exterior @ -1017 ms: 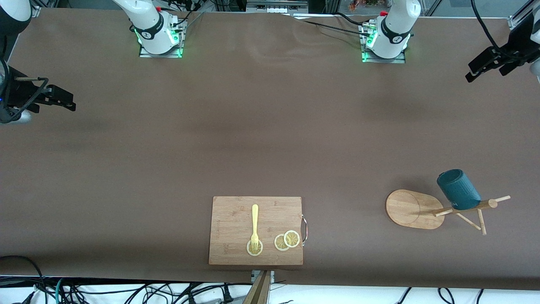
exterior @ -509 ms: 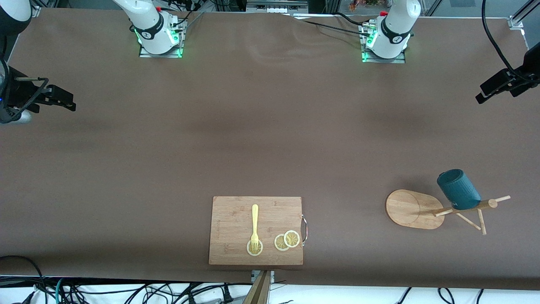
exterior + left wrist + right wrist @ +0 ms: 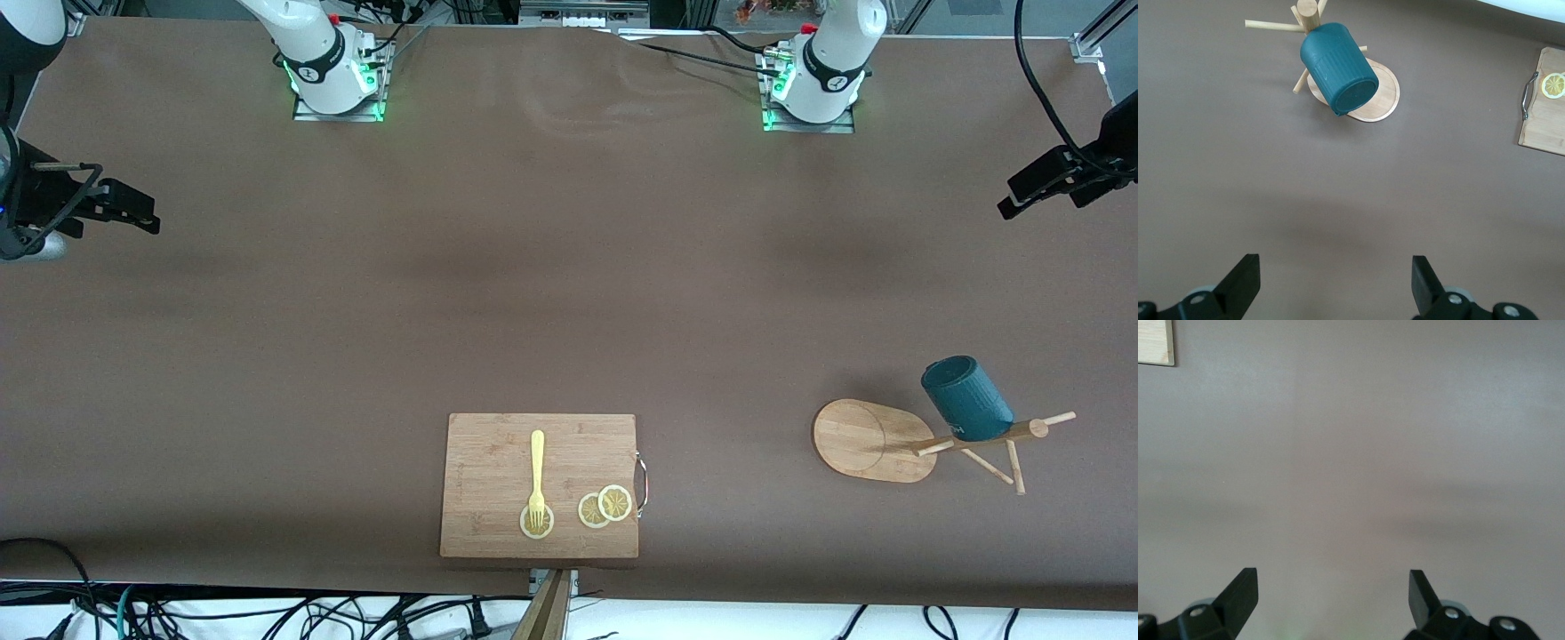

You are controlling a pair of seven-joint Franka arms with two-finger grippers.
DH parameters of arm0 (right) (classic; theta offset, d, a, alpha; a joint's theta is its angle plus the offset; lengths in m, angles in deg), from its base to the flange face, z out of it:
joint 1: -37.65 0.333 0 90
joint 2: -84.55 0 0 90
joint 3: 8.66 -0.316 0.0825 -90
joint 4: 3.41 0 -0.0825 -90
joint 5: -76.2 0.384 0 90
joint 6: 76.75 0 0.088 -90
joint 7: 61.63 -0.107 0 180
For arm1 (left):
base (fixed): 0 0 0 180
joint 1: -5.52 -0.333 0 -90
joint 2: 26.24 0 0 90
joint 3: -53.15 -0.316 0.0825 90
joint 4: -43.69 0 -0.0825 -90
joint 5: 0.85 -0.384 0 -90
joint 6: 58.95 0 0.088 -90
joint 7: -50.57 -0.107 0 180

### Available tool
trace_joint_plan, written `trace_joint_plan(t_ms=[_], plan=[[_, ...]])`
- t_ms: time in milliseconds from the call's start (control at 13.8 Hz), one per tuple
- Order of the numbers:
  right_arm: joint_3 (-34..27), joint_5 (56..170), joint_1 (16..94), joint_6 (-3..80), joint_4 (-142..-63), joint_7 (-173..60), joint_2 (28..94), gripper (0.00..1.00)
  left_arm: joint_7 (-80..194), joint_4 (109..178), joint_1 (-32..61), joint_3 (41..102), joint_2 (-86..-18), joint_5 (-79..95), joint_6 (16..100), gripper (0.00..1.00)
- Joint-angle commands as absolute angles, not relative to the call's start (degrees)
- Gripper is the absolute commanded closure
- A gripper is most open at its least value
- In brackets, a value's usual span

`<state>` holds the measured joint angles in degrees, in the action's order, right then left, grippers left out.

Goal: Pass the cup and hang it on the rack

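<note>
The dark teal ribbed cup point(image 3: 967, 400) hangs tilted on a peg of the bamboo rack point(image 3: 858, 440), which stands near the front camera toward the left arm's end of the table. The left wrist view shows the cup point(image 3: 1338, 70) bottom-first over the rack's oval base point(image 3: 1381, 100). My left gripper point(image 3: 1009, 203) hovers open and empty at the left arm's end of the table, well apart from the cup; its jaws point(image 3: 1336, 287) stand wide over bare cloth. My right gripper point(image 3: 147, 218) waits open and empty at the right arm's end point(image 3: 1333, 600).
A rectangular wooden cutting board point(image 3: 480, 516) lies at the table's front edge in the middle, with a yellow fork point(image 3: 536, 471) and lemon slices point(image 3: 605, 507) on it. Brown cloth covers the table. Cables run off both ends.
The left gripper has moved a little toward the front edge of the table, closer to the rack. The cup stays hanging on the rack. The right arm has not moved.
</note>
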<state>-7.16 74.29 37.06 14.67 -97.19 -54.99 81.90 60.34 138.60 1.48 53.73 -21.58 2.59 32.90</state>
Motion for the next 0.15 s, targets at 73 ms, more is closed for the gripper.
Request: trace_joint_plan(t_ms=[73], plan=[[-7.3,74.7,36.8,14.3,-96.2,-54.9,81.5,0.0,57.4,136.9,0.9,53.9,-22.7,3.7,31.2,0.0]])
